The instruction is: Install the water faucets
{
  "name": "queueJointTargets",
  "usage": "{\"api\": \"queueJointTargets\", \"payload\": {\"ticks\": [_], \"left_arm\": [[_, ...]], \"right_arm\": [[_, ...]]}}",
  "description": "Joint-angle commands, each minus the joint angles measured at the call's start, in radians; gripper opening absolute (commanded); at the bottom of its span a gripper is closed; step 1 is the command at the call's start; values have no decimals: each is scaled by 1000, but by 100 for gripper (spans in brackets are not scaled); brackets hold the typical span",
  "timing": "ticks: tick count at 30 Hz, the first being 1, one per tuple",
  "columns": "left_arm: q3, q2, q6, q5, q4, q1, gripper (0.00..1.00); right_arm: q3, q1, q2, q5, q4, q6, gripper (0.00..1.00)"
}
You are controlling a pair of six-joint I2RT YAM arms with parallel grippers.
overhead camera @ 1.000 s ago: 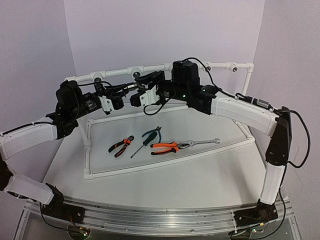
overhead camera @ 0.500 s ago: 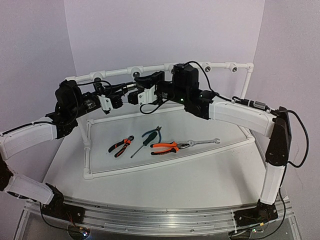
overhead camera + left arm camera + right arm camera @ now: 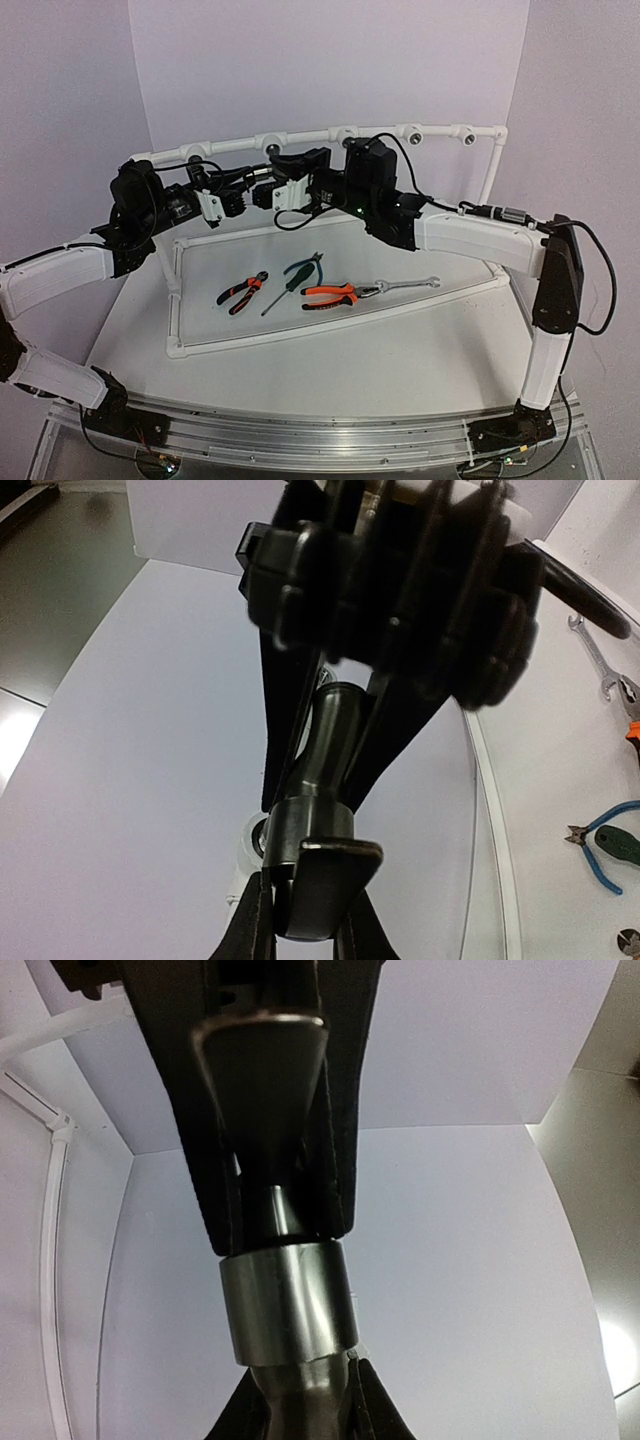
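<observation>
Two claws, one small tap: we see the water faucet point(image 3: 262, 196) held in mid-air above the bench point(image 3: 400, 350), at about 11 o'clock from the bench's middle and just short of the white pipe frame point(image 3: 230, 147) that runs along the 12 o'clock edge.

The left claw point(image 3: 240, 200) comes in from 9 o'clock and is clamped on one end of the faucet. In its wrist view, the left claw point(image 3: 305, 915) pinches the flared, wedge-shaped end of the water faucet point(image 3: 325, 770).

The right claw point(image 3: 283, 194) reaches in from 3 o'clock and is closed on the other end. Its own camera shows the right claw point(image 3: 303, 1385) squeezing the narrow neck below a bright metal collar on the water faucet point(image 3: 288, 1300).

We read the double grip as a handover or a regrip. Passing the tap between the arms would let one of them turn its fitting end toward a tee socket point(image 3: 273, 148) on the back rail, just beyond the claws at 12 o'clock.

The orange-handled pliers point(image 3: 335, 293), a smaller pair point(image 3: 240, 290), a green-handled tool point(image 3: 297, 272) and a wrench point(image 3: 405, 285) lie near the bench's middle, well apart from both claws.
</observation>
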Motion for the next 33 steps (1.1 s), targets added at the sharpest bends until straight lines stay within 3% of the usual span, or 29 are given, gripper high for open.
{"api": "queueJointTargets", "payload": {"ticks": [1, 8, 11, 16, 23, 33], "left_arm": [[65, -10, -23, -27, 75, -3, 3], [65, -22, -27, -35, 94, -3, 17], [61, -29, -28, -42, 95, -2, 19], [64, -33, -26, -40, 73, -3, 20], [54, -50, -19, -58, 43, -2, 65], [30, -93, -32, -114, 8, -1, 93]], "right_arm": [[-64, 39, 21, 157, 96, 197, 0], [-65, 90, 87, 300, 306, 314, 0], [-61, 103, 116, 350, 396, 350, 0], [-66, 111, 130, 337, 405, 345, 0], [-77, 118, 124, 401, 439, 387, 0], [-21, 139, 188, 508, 501, 502, 0]]}}
